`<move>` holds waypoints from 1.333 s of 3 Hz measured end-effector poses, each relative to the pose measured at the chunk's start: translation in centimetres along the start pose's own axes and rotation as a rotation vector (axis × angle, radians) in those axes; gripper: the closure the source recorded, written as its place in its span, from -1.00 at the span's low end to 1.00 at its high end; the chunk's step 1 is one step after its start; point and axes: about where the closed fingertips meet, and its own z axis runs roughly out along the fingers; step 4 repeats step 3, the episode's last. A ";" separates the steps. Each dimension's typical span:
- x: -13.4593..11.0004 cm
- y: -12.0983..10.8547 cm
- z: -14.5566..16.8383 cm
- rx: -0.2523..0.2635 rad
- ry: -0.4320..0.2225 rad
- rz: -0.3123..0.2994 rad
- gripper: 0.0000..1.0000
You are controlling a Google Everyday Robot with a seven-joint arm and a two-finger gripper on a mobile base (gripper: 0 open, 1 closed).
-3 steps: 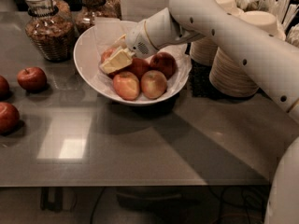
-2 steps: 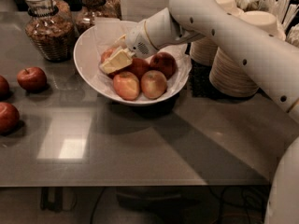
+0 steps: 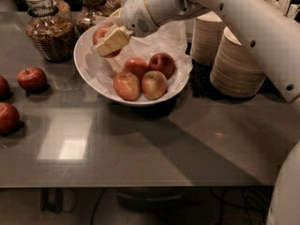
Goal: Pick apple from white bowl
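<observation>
My gripper [image 3: 107,43] hangs over the far left part of the white bowl [image 3: 92,77], shut on a bright red apple [image 3: 100,33] that it holds just above the bowl's paper lining. One cream finger [image 3: 114,40] crosses the front of the apple. Several other apples lie in the bowl, among them two paler blotched ones [image 3: 126,85] [image 3: 153,84] at the front and two redder ones [image 3: 136,65] [image 3: 162,63] behind. My white arm reaches in from the upper right.
Two glass jars [image 3: 48,30] [image 3: 94,4] stand behind the bowl at the left. Stacks of beige paper bowls [image 3: 238,64] stand at the right. Loose red apples [image 3: 32,78] [image 3: 7,116] lie on the grey table at the left.
My gripper has risen from among the apples, taking the red apple up with it, clear of the pile.
</observation>
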 end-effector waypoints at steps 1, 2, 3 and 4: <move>-4.1 -0.4 -4.0 0.020 -0.016 -0.109 1.00; -6.9 -1.4 -9.2 0.057 -0.048 -0.163 1.00; -6.9 -1.4 -9.2 0.057 -0.048 -0.163 1.00; -6.9 -1.4 -9.2 0.057 -0.048 -0.163 1.00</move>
